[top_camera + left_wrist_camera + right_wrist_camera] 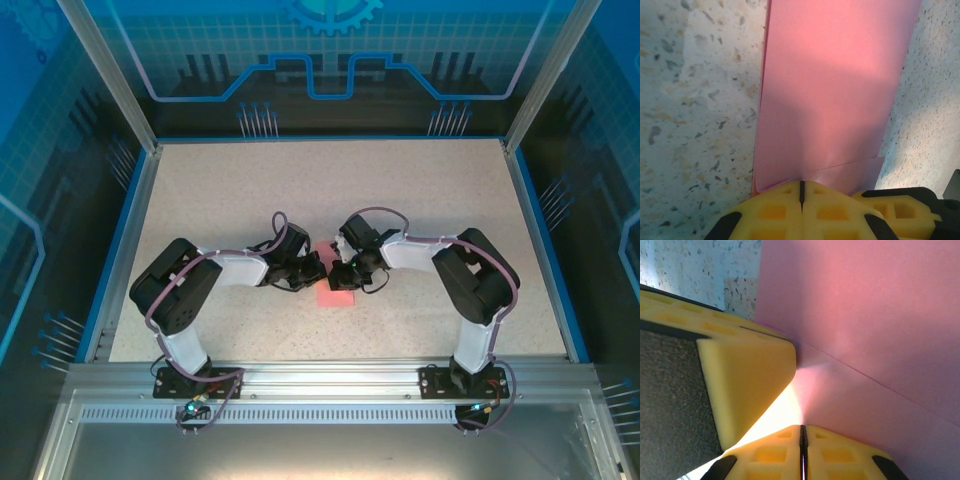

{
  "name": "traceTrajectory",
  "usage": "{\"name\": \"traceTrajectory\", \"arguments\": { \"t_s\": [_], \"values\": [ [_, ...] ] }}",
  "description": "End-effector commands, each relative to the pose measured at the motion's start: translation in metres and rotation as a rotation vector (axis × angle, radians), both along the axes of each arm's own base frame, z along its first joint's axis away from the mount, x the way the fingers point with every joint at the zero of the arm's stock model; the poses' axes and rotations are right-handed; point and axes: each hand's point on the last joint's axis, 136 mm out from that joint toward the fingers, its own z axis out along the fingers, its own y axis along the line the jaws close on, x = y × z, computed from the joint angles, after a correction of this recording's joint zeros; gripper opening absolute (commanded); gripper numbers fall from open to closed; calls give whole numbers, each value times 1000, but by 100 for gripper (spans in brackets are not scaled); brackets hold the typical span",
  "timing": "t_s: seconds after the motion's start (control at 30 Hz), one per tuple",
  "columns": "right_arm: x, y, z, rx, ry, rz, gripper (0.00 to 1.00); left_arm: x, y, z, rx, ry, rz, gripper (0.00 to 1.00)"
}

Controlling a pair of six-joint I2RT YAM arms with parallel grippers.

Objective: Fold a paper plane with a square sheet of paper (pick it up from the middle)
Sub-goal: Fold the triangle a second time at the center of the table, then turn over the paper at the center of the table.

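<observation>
The square sheet of paper (pixel 335 298), pink-red, lies folded on the speckled table between the two arms. In the left wrist view it is a long doubled band (pixel 835 90) with a layered edge near the jaws. My left gripper (pixel 801 186) is shut, and the paper's near edge runs into its closed seam. My right gripper (pixel 801 429) is slightly open at the paper (pixel 865 315), where a crease line crosses the sheet. The two grippers (pixel 318 270) (pixel 340 272) meet tip to tip over the paper. The left fingers (pixel 745 375) stand close beside the right gripper. The paper plane's pointed shape is out of view.
The table (pixel 330 190) is a speckled beige surface with a blue rim (pixel 125 240) and metal corner posts. Both arm bases sit on the aluminium rail (pixel 330 380) at the near edge. Glass walls enclose the back and sides.
</observation>
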Motion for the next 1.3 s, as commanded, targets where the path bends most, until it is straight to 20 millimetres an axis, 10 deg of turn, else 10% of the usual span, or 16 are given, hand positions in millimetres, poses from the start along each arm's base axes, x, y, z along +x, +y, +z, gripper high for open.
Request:
{"name": "traceTrajectory", "arguments": {
  "t_s": [0.0,0.57,0.93,1.27],
  "values": [
    [-31,-21,-18,-75,81,27,10,-10,16,-27,85,74,27,5],
    [-95,-104,-17,-135,163,-53,10,-6,16,-26,97,67,15,5],
    [-1,-67,68,30,-203,-126,20,15,-16,60,-103,-112,-23,31],
    [32,-36,66,85,-189,-92,20,0,-8,51,-128,-61,28,41]
  ]
}}
